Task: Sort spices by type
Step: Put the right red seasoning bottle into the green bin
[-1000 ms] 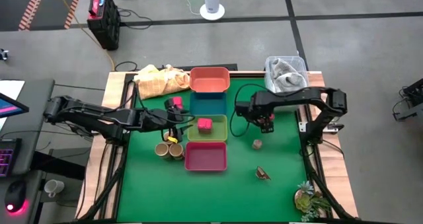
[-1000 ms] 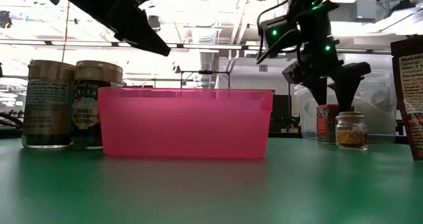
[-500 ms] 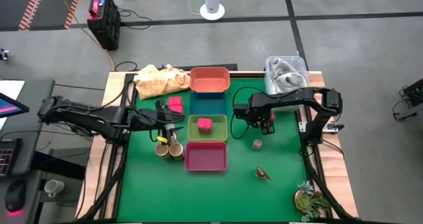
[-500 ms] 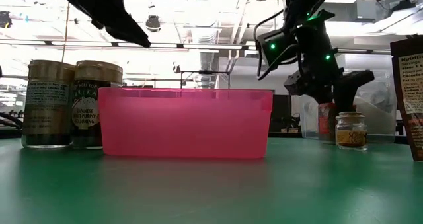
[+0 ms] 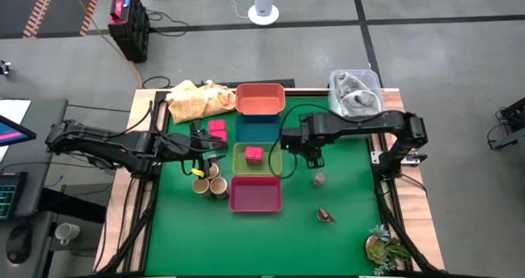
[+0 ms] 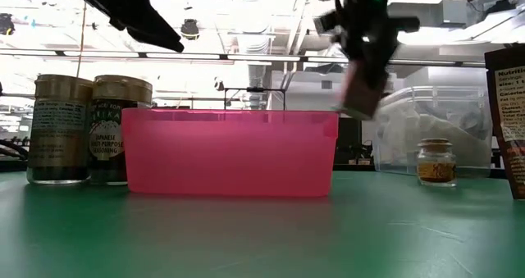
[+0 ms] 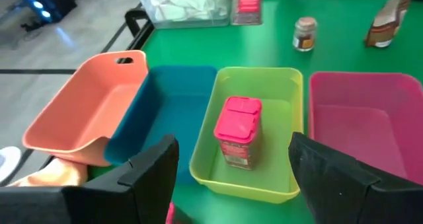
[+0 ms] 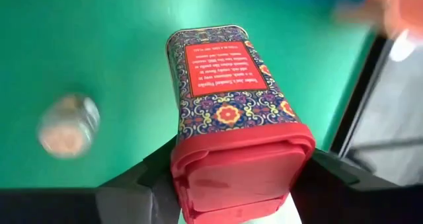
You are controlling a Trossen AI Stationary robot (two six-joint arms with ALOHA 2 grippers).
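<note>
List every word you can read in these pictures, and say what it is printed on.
"JAPANESE ... SEASONING": second jar from left, low view.
"Nutriti", cut off: dark packet, right edge.
Leftmost jar: label blurred.
Red-lidded tin: print too small to read.

A pink tray (image 6: 230, 151) sits beside two spice jars (image 6: 86, 130).

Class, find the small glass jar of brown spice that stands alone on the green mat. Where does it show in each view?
High view: small glass jar on the mat, right of the pink tray.
Low view: jar far right of that tray.
Left wrist view: jar on the mat beyond the trays, pink tray nearer.
Right wrist view: jar, blurred, beside the red-lidded tin; no pink tray.
Shared landmark: the pink tray.
</note>
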